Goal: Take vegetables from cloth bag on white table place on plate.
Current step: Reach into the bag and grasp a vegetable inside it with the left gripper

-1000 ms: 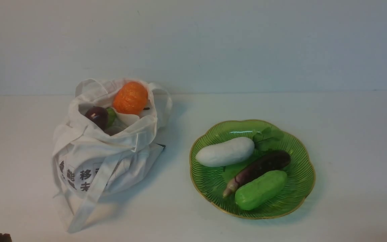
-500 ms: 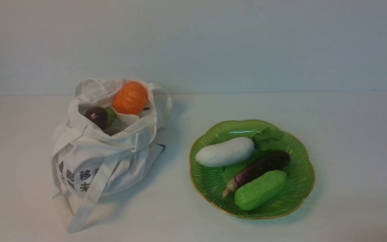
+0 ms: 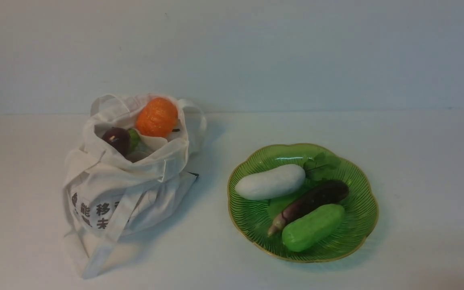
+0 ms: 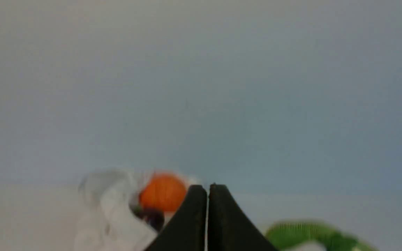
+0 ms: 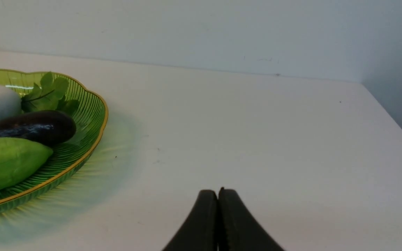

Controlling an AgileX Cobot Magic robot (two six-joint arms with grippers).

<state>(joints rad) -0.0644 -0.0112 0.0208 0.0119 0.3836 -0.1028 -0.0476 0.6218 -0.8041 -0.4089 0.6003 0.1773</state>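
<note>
The cream cloth bag (image 3: pixel 123 189) stands at the left of the white table (image 3: pixel 417 161). In its mouth sit an orange pumpkin (image 3: pixel 156 117) and a dark purple eggplant (image 3: pixel 116 139) with a green cap (image 3: pixel 134 138). The green plate (image 3: pixel 361 225) to the right holds a white gourd (image 3: pixel 270 182), a purple eggplant (image 3: pixel 310 202) and a green gourd (image 3: pixel 312 227). No gripper shows in the front view. My left gripper (image 4: pixel 207 190) is shut and empty, well short of the bag (image 4: pixel 110 209). My right gripper (image 5: pixel 217 193) is shut and empty, beside the plate (image 5: pixel 82 139).
A green leaf sprig (image 3: pixel 318 165) lies at the back of the plate. A pale wall (image 3: pixel 256 52) rises behind the table. The table's right edge (image 5: pixel 393 115) shows in the right wrist view.
A dark piece of my left arm at the bottom left corner of the front view has dropped out of sight. Bag, plate and vegetables have not moved.
</note>
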